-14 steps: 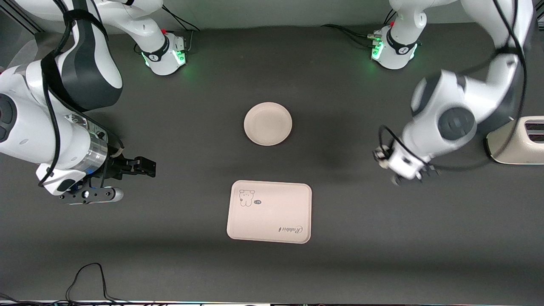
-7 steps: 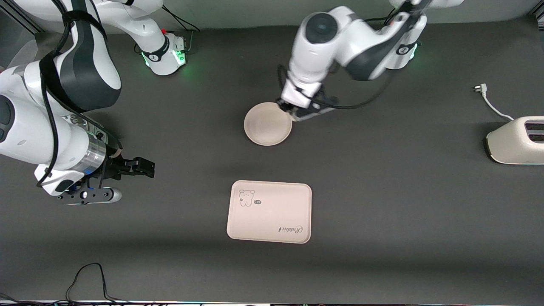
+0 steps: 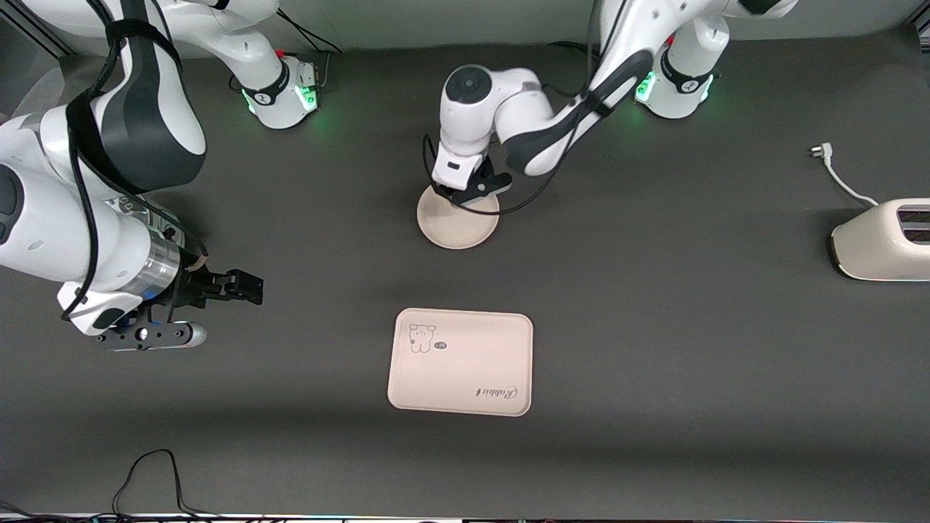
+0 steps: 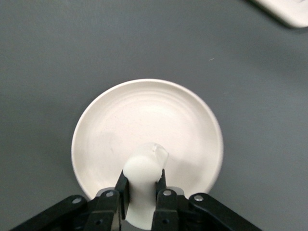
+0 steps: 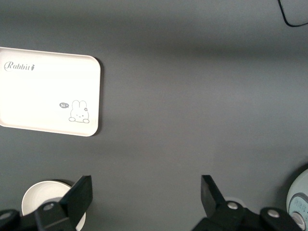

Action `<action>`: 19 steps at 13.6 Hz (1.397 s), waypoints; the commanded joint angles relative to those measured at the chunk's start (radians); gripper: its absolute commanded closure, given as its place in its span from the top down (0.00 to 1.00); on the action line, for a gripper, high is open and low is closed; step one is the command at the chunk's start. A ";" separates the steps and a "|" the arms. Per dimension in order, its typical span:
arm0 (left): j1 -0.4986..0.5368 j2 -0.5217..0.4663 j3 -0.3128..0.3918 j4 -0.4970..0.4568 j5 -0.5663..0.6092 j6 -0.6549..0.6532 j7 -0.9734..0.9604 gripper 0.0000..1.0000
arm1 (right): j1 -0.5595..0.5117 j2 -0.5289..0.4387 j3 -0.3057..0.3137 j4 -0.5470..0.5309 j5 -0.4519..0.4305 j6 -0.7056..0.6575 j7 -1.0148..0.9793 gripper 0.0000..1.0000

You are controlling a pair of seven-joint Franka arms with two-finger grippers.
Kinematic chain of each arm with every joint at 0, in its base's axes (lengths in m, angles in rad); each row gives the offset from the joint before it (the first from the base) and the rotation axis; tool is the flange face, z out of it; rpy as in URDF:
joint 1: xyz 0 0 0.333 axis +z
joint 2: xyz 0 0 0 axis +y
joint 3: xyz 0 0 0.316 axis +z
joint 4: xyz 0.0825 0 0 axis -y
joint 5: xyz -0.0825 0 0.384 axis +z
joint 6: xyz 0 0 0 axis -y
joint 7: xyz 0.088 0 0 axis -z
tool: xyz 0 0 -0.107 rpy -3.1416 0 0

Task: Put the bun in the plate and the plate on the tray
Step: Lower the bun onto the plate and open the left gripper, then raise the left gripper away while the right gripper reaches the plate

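Observation:
The round beige plate (image 3: 458, 225) lies mid-table. My left gripper (image 3: 468, 190) hangs over the part of the plate farthest from the front camera. In the left wrist view the left gripper (image 4: 143, 179) is shut on the off-white bun (image 4: 144, 166), held just above the plate (image 4: 149, 115). The bun is hidden by the hand in the front view. The pinkish-beige tray (image 3: 461, 363) with the rabbit drawing lies nearer to the front camera than the plate, and shows in the right wrist view (image 5: 48, 91). My right gripper (image 3: 247, 285) waits open and empty toward the right arm's end.
A cream-white toaster (image 3: 883, 240) stands at the left arm's end of the table, its white cable and plug (image 3: 835, 171) lying loose on the mat. A black cable (image 3: 145, 472) loops at the table's front edge.
My left arm swung from near the toaster to over the plate, carrying the bun, then lowered and is still moving above the plate's rim. The right arm has barely moved.

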 commanded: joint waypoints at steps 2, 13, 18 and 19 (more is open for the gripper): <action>-0.047 0.063 0.035 0.032 0.069 0.002 -0.057 0.29 | -0.004 0.014 0.000 0.028 0.020 -0.012 0.003 1.00; -0.041 0.009 0.052 0.075 0.070 -0.143 -0.037 1.00 | -0.001 0.014 0.000 0.016 0.020 -0.011 0.003 1.00; 0.167 -0.128 -0.009 0.224 -0.037 -0.467 0.232 1.00 | -0.001 0.001 0.001 -0.068 0.091 0.000 0.003 1.00; 0.286 -0.187 -0.048 0.223 -0.114 -0.478 0.364 1.00 | -0.003 -0.003 0.000 -0.095 0.136 0.002 -0.009 1.00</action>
